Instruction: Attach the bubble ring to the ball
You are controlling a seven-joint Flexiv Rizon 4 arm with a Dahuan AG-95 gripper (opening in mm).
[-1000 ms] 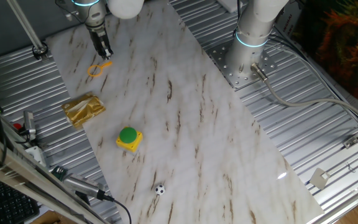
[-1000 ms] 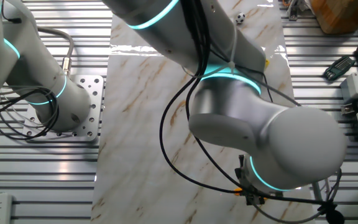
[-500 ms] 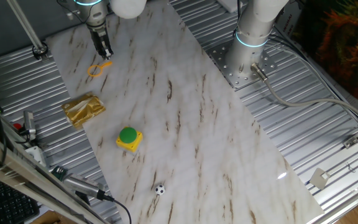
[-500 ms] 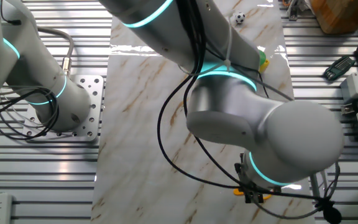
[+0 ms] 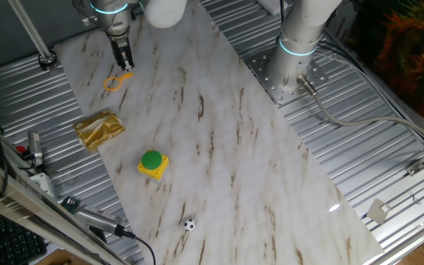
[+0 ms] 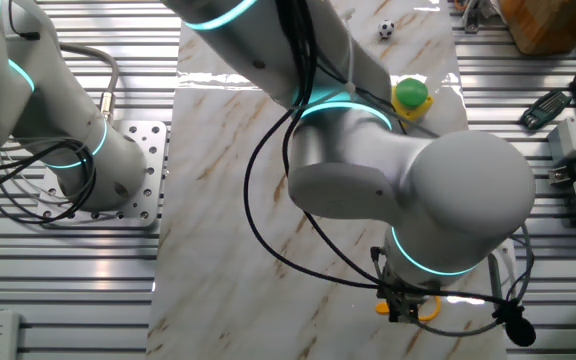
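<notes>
The end effector (image 5: 126,65) points down at the far left corner of the table (image 5: 219,140) as seen in one fixed view. Its two fingers stand close together, with only a narrow gap visible. The fingertips appear right by the upper right end of the bubble ring (image 5: 115,82), at the short handle. Whether the fingers actually clamp the handle, or touch it at all, cannot be told from this view.

In the other fixed view, the end effector (image 6: 404,306) is largely hidden under the large grey wrist joint of the arm (image 6: 408,200). A yellow-orange part of the bubble ring (image 6: 423,309) shows just beside the fingers, below the joint.

The bubble ring lies flat on the marble-pattern table surface, loop toward the lower left, handle toward the end effector.

A crumpled gold foil packet (image 5: 99,129) lies near the left table edge, well apart from the ring. A yellow box with a green round button (image 5: 152,163) stands further along the table. No object is inside or on top of either.

The ball (image 5: 189,224) rests alone on the table near the edge closest to the camera, well apart from the bubble ring and the end effector. In the other fixed view the ball (image 6: 386,29) appears at the top, beyond the button box (image 6: 411,97).
</notes>
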